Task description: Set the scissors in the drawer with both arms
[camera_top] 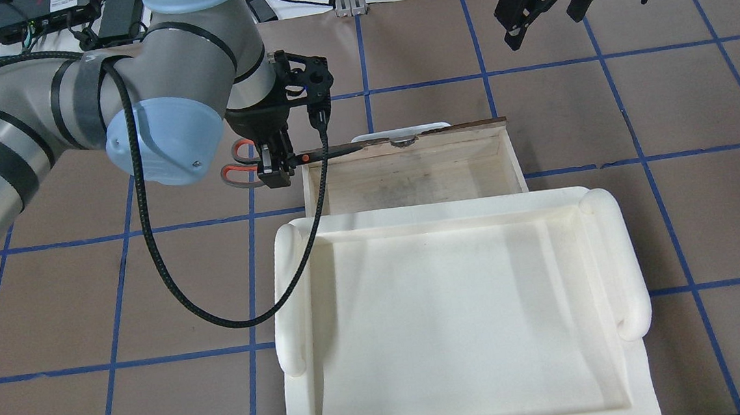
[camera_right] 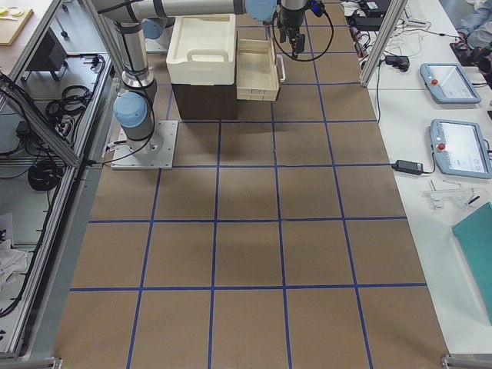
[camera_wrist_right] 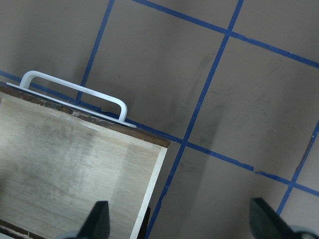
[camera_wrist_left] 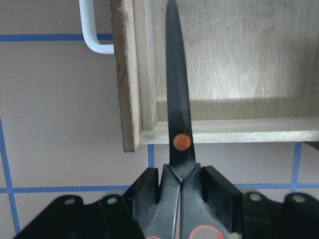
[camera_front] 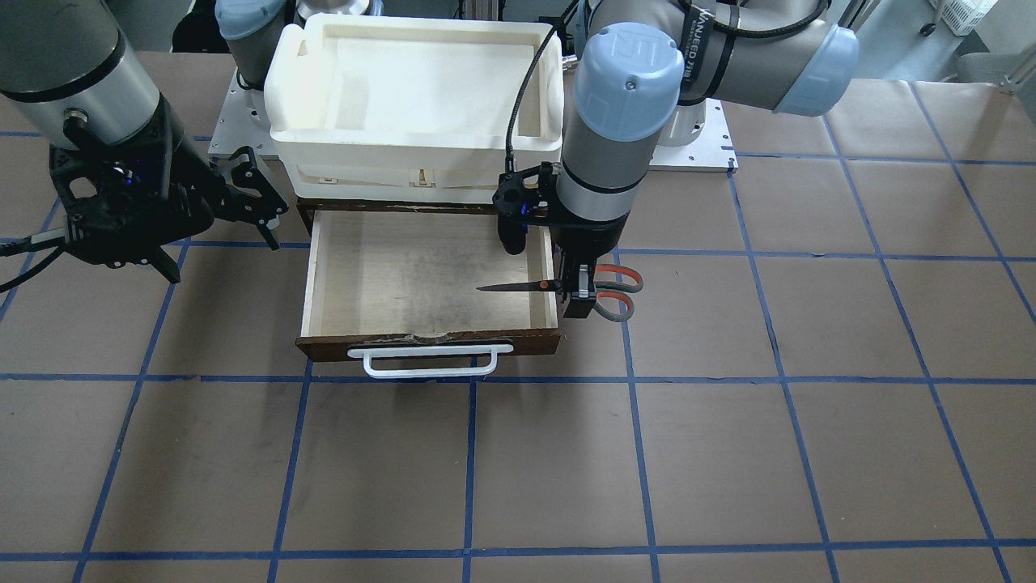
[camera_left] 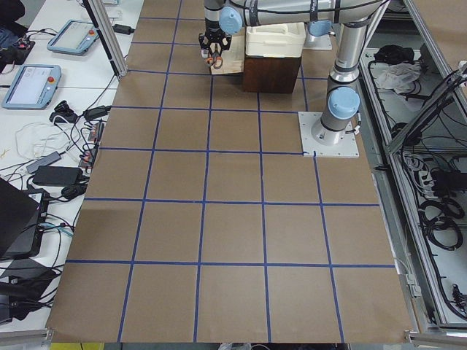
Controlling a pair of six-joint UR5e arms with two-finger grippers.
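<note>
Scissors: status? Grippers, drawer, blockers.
Left gripper shut on grey-handled, dark-bladed scissors; right gripper open, apart. Blades over side wall of open dark-brown wooden drawer, handles outside. No blocker visible.

Both arms, left arm (camera_top: 25,134) and right arm (camera_front: 73,65), are grey-silver tubes banded black, with light-blue joint caps (camera_front: 627,77) (one shows a small screw). A braided black cable (camera_top: 239,323) hangs from the left arm's wrist.

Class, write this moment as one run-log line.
left gripper: shut on scissors | blades over open drawer, handles outside | right gripper: open, empty, beside drawer
</note>
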